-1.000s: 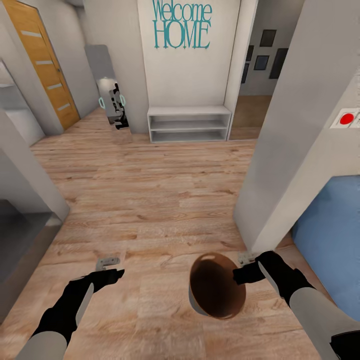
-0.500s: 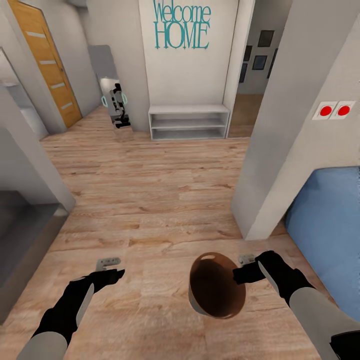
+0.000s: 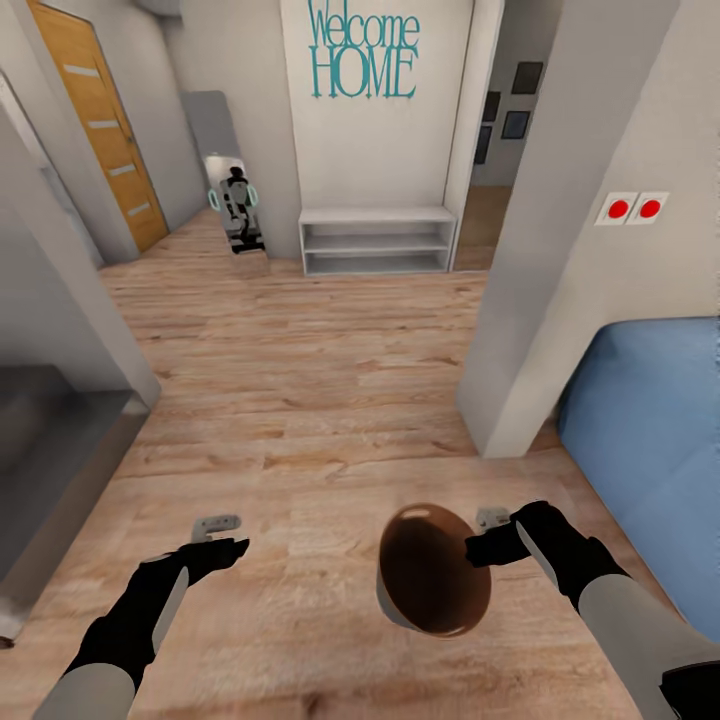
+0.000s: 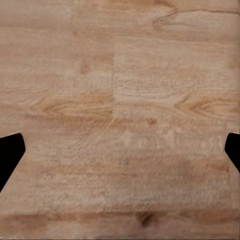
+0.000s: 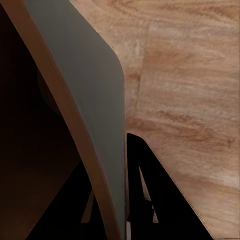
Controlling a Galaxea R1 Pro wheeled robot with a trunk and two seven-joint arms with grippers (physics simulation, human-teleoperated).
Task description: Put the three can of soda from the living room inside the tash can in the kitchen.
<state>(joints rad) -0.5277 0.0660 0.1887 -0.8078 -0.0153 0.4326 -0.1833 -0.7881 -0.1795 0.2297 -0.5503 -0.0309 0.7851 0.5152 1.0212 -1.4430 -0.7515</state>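
The whole head view has shifted since the earlier frame: the red wall buttons (image 3: 634,208) sit higher and further left, the blue bed (image 3: 650,440) shows more, and the white shelf (image 3: 377,241) under the Welcome HOME lettering (image 3: 362,50) sits slightly higher, so the camera moved, not the things. The right pincer (image 3: 478,545) at lower right stays clamped on the rim of the tash can (image 3: 432,582), which hangs tilted above the wooden floor (image 3: 300,390) at lower centre, brown inside facing up. The left pincer (image 3: 222,535) at lower left stands apart, holding nothing, over bare floor
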